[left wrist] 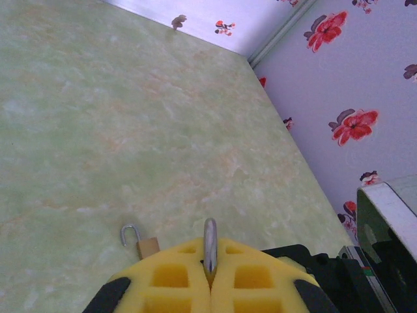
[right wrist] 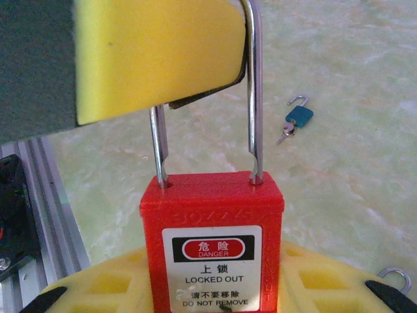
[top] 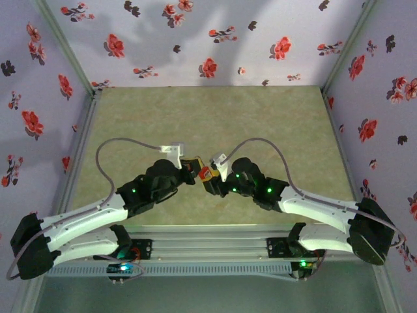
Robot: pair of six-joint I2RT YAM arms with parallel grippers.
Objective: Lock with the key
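Where the two arms meet over the middle of the desk (top: 273, 117), a red padlock (right wrist: 212, 228) is held off the surface. Body: red plastic, rectangular, seen upright from the right wrist. A long silver shackle (right wrist: 254, 98) rises from its top, with a notch noted on the left leg just above the body.

A white label (right wrist: 212, 270) is fixed to the front face. It reads "危险 DANGER" in a red oval on a black band, then "上锁 LOCKED OUT" and "DO NOT REMOVE". Faint raised lettering above the label cannot be read.

The body is clamped between the yellow pads of the right tool (right wrist: 212, 293). The top of the shackle is pinched by the left tool (left wrist: 210, 277), its yellow pads pressed together around the steel.

On the desk beyond, a small teal padlock (right wrist: 300, 116) is seen with a key (right wrist: 285, 135) at its base. A small brass padlock (left wrist: 148, 247) lies on the desk below the left tool.
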